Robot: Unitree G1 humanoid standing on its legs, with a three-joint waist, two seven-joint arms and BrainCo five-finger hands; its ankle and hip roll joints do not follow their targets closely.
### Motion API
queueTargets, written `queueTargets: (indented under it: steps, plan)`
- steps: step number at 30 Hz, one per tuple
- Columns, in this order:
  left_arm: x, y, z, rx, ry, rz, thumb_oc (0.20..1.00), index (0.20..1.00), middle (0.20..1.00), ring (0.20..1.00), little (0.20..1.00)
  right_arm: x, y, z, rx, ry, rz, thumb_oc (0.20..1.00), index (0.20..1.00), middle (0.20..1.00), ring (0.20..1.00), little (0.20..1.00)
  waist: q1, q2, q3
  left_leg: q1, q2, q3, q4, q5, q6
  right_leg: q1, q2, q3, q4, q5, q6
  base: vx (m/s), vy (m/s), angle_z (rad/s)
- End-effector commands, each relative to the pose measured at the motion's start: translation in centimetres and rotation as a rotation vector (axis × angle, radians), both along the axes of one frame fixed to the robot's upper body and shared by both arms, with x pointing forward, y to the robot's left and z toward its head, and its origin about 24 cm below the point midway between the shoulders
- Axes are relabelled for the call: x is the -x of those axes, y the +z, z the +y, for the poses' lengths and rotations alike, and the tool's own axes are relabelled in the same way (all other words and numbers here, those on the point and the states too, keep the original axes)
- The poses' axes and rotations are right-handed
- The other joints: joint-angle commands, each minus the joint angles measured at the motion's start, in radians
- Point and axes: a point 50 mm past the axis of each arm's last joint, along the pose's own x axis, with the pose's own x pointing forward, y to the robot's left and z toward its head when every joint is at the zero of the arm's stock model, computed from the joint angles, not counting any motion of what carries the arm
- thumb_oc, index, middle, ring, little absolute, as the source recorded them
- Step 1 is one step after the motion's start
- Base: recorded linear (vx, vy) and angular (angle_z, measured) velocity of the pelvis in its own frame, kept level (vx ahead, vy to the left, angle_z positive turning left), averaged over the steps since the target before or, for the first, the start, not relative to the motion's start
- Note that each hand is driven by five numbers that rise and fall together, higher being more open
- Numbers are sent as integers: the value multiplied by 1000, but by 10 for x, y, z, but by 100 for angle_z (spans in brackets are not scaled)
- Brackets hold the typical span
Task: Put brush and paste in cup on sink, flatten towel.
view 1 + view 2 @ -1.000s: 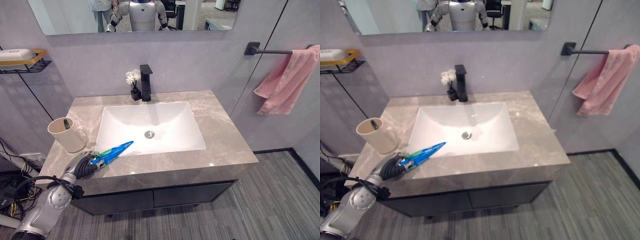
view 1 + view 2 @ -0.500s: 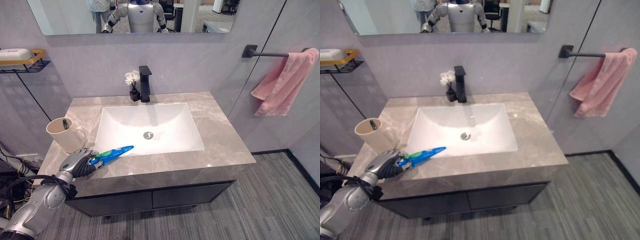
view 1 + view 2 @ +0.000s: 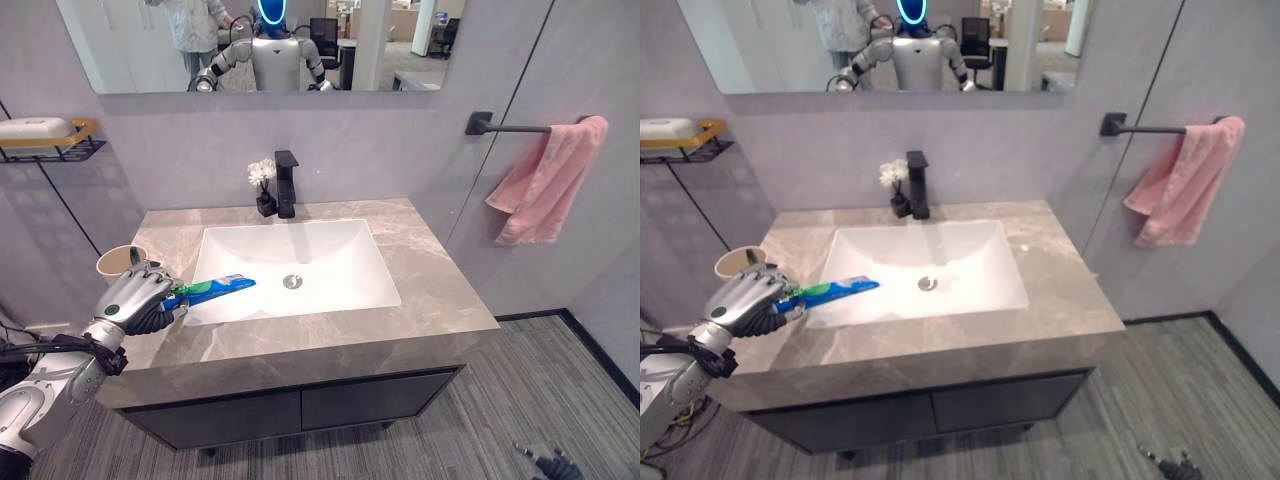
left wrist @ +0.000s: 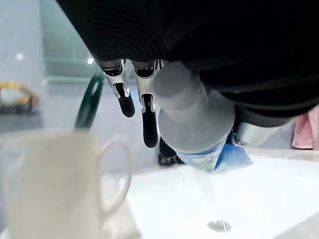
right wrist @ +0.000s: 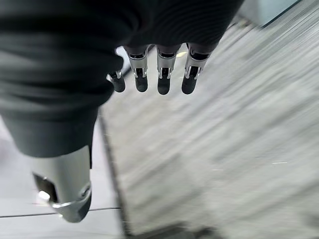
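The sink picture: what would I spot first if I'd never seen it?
Probably the blue and green toothpaste tube, held in the left hand and sticking out over the front left corner of the white sink. Next, the cream cup with a toothbrush in it, just behind that hand. Then the pink towel, bunched on the black bar on the right wall.

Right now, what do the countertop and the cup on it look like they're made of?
The grey-beige veined countertop looks like polished marble or stone-look slab: pale veins, soft sheen. The cream handled cup looks like matte ceramic, possibly plastic: thick rim, no glare.
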Motion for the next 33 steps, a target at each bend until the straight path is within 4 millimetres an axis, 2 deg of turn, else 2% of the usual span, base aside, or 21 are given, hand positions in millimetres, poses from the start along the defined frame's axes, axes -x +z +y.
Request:
queueTargets:
  steps: [1, 2, 3, 6, 8, 9, 10, 12, 13, 15, 16, 17, 18, 19, 20, 22, 23, 27, 29, 33]
  plan:
    - [-20, 66, 1, -32, -26, -338, 200, 200, 200, 200, 200, -37, 53, -38, 227, -6, -200, 1000, 1000, 1000, 1000, 1000, -23, 31, -36, 55, 80, 26, 11, -72, -59, 27, -64, -13, 7, -15, 92, 35, -4, -2]
    - [-21, 75, -3, -32, -47, -400, 200, 200, 200, 200, 200, -48, 76, -48, 311, -30, -294, 1000, 1000, 1000, 1000, 1000, -30, 31, -42, 61, 81, 26, 11, -74, -59, 32, -63, -11, 7, -17, 91, 0, 0, 0]
    - [-21, 78, -4, -31, -52, -417, 200, 200, 200, 200, 200, -53, 83, -48, 336, -23, -322, 1000, 1000, 1000, 1000, 1000, -31, 32, -44, 62, 81, 26, 11, -74, -59, 34, -63, -11, 7, -17, 91, 17, -2, -3]
    - [-20, 96, -7, -25, -58, -542, 200, 200, 200, 200, 200, -81, 133, -45, 441, 0, -577, 1000, 1000, 1000, 1000, 1000, -37, 31, -46, 59, 82, 28, 11, -65, -58, 29, -63, -11, 7, -8, 88, -28, -4, -2]
    - [-17, 112, -14, -8, -80, -653, 200, 200, 200, 200, 200, -100, 176, -30, 480, 41, -819, 1000, 1000, 1000, 1000, 1000, -41, 29, -51, 60, 81, 28, 11, -74, -55, 28, -64, -10, 7, -14, 88, -12, 8, -11]
    - [-17, 112, -14, -8, -80, -652, 200, 200, 200, 200, 200, -100, 176, -30, 481, 41, -819, 1000, 1000, 1000, 1000, 1000, -41, 29, -51, 60, 81, 28, 11, -74, -55, 29, -64, -10, 7, -15, 88, -1, 11, -9]
    - [-17, 120, -15, -8, -79, -698, 200, 200, 200, 200, 200, -111, 200, -19, 513, 103, -930, 1000, 1000, 1000, 1000, 1000, -39, 27, -54, 60, 80, 28, 11, -74, -53, 27, -65, -9, 7, -13, 86, 0, 0, 0]
    - [-17, 129, -17, 3, -83, -750, 200, 200, 200, 200, 200, -124, 219, -2, 495, 146, -1057, 1000, 1000, 1000, 1000, 1000, -37, 27, -56, 58, 79, 29, 11, -73, -52, 23, -65, -7, 7, -11, 85, -20, 6, -1]
    - [-17, 130, -17, 2, -82, -753, 200, 200, 200, 200, 200, -125, 219, -2, 493, 145, -1059, 1000, 1000, 1000, 1000, 1000, -38, 26, -54, 57, 79, 29, 11, -73, -51, 22, -65, -7, 7, -11, 85, 0, 0, 0]
    - [-19, 141, -18, 7, -83, -804, 200, 200, 200, 200, 200, -139, 235, 20, 393, 229, -1196, 1000, 1000, 1000, 1000, 1000, -34, 22, -55, 55, 79, 32, 11, -71, -51, 20, -66, -6, 7, -8, 84, -26, 0, -1]
    - [-22, 150, -21, 19, -94, -839, 200, 200, 200, 200, 200, -151, 245, 40, 267, 317, -1300, 1000, 1000, 1000, 1000, 1000, -30, 19, -55, 52, 78, 34, 11, -68, -51, 16, -67, -6, 7, -5, 83, -57, 4, -1]
    - [-23, 152, -25, 33, -105, -852, 200, 200, 200, 200, 200, -158, 247, 50, 185, 341, -1346, 1000, 1000, 1000, 1000, 1000, -26, 18, -56, 51, 77, 34, 11, -67, -50, 16, -67, -8, 7, -4, 82, -87, 5, 0]
    - [-27, 158, -27, 49, -110, -872, 200, 200, 200, 200, 200, -171, 248, 65, 28, 381, -1409, 1000, 1000, 1000, 1000, 1000, -21, 15, -51, 49, 76, 33, 11, -58, -50, 14, -67, -7, 7, 3, 80, -38, 5, 0]
    - [-28, 159, -27, 49, -111, -874, 200, 200, 200, 200, 200, -171, 248, 65, 25, 381, -1412, 1000, 1000, 1000, 1000, 1000, -21, 15, -52, 49, 76, 32, 11, -63, -50, 14, -67, -8, 7, -1, 81, -33, 5, -1]
    - [-31, 161, -28, 57, -109, -882, 200, 200, 200, 200, 200, -178, 247, 73, -65, 372, -1440, 1000, 1000, 1000, 1000, 1000, -16, 13, -52, 47, 76, 33, 11, -62, -51, 12, -68, -8, 7, -1, 80, 0, 0, 0]
    - [-35, 169, -32, 65, -117, -907, 200, 200, 200, 200, 200, -193, 246, 99, -352, 371, -1539, 1000, 1000, 1000, 1000, 1000, -5, 11, -52, 43, 75, 33, 11, -59, -51, 9, -69, -9, 7, 1, 80, -42, 8, 1]
    - [-38, 178, -36, 78, -125, -946, 200, 200, 200, 200, 200, -205, 251, 125, -527, 385, -1597, 1000, 1000, 1000, 1000, 1000, 5, 9, -51, 39, 74, 32, 11, -54, -50, 6, -70, -10, 7, 3, 79, -47, 10, 1]
    - [-42, 191, -48, 102, -168, -1003, 200, 200, 200, 200, 200, -223, 260, 164, -732, 418, -1627, 1000, 1000, 1000, 1000, 1000, 24, 6, -50, 30, 73, 32, 11, -49, -49, -1, -74, -11, 7, 7, 77, -38, 9, 2]
    - [-42, 198, -57, 113, -201, -1050, 200, 200, 200, 200, 200, -229, 260, 192, -896, 430, -1624, 1000, 1000, 1000, 1000, 1000, 34, 9, -49, 25, 71, 31, 11, -46, -50, -5, -75, -14, 7, 9, 77, -17, 5, 1]
    - [-41, 209, -72, 119, -258, -1110, 200, 200, 200, 200, 200, -234, 270, 226, -1088, 484, -1663, 1000, 1000, 1000, 1000, 1000, 46, 6, -47, 14, 68, 28, 11, -41, -49, -13, -76, -15, 7, 13, 76, 0, 0, 0]
